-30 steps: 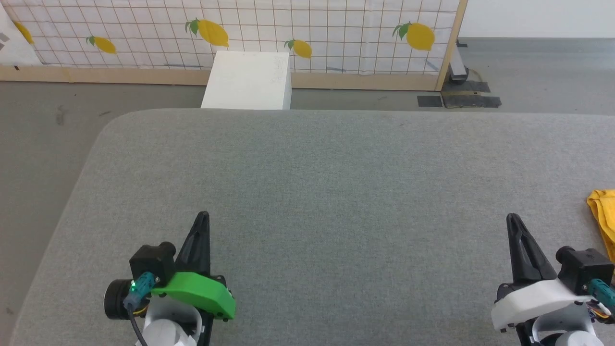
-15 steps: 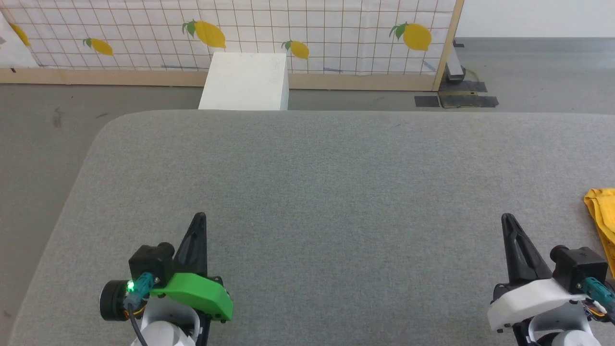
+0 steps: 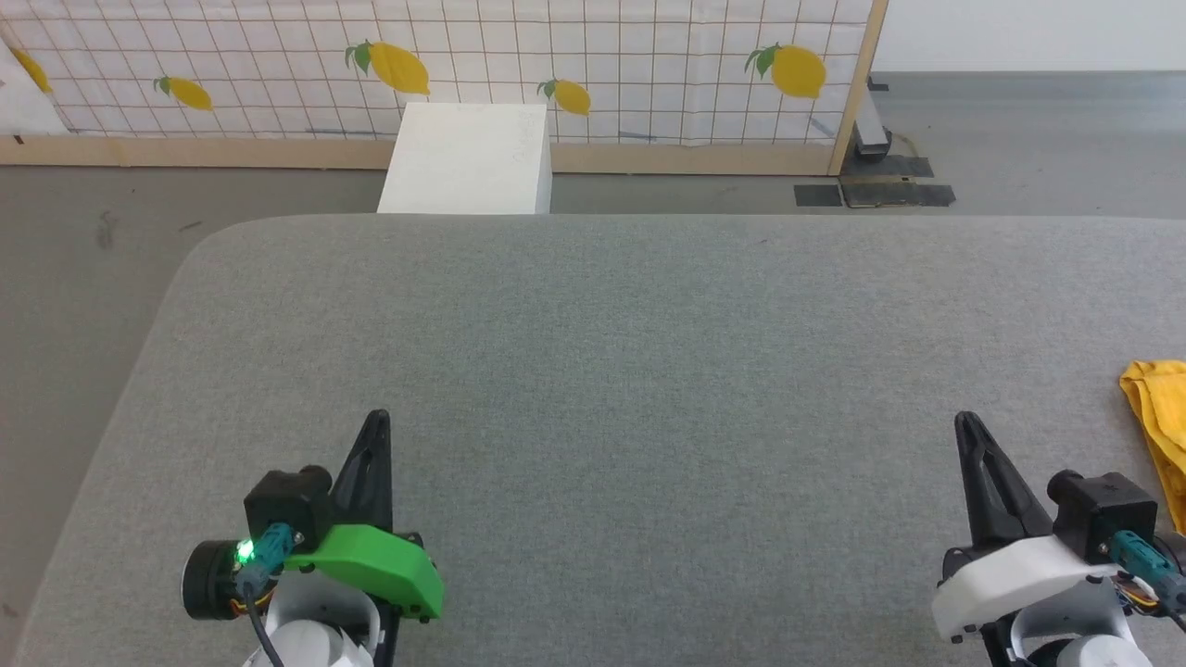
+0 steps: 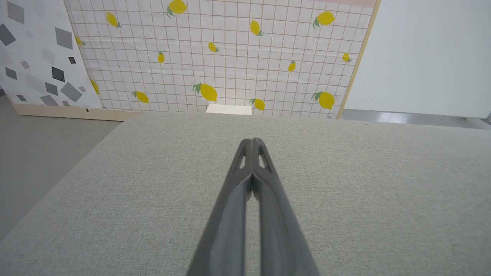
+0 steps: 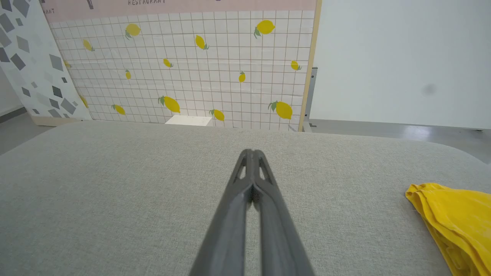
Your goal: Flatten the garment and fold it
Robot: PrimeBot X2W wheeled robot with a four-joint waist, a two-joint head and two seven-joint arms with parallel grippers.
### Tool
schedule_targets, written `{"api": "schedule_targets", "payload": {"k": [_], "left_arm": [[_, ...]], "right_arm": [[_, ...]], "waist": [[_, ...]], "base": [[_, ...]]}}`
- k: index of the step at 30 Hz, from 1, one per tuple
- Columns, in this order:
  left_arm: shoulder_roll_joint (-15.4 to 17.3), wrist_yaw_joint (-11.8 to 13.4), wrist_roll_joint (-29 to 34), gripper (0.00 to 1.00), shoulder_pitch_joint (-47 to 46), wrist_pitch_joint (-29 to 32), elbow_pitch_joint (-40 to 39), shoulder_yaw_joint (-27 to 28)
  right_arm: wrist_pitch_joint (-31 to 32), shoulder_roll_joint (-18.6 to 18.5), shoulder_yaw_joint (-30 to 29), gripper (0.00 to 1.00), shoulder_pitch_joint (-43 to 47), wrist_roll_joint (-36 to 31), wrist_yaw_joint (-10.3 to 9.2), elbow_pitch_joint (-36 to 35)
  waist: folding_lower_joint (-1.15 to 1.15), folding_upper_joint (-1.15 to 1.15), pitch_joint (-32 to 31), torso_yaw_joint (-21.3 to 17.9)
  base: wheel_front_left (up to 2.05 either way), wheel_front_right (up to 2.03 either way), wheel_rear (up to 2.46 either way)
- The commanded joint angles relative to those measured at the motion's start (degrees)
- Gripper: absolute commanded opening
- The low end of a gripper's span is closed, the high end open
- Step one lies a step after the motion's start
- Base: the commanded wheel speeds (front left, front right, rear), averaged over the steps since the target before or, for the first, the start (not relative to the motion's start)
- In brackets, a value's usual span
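Step in hand: approach, with flattening not yet begun. Garment (image 3: 1160,417): bunched yellow cloth at the right margin of the grey desk (image 3: 593,352), cut off by the frame edge. Left end effector (image 3: 376,422): clenched, empty, over bare desk. Right end effector (image 3: 965,424): clenched, empty, near the garment but apart from it. Next move, by judgement: right fingers part, reach rightward, pinch a cloth edge and draw it toward centre. Right wrist view adds the garment's stacked, layered folds; head view places both arms relative to it.
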Motion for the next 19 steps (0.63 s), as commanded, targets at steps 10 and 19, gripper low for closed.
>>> {"api": "schedule_targets", "payload": {"k": [10,19], "left_arm": [[-0.16,0.63,1.8,0.0,1.42,1.4,-1.67,0.54],[-0.19,0.91,2.8,0.0,1.83,2.43,-2.73,0.91]], "right_arm": [[0.76,0.09,0.81,0.0,-0.65,-0.8,-0.05,-0.63],[1.29,0.11,1.35,0.0,-0.73,-1.22,-0.05,-0.86]], "waist": [[0.0,0.0,-0.05,-0.3],[0.0,0.0,-0.1,-0.55]], "base": [[0.0,0.0,0.0],[0.0,0.0,0.0]]}}
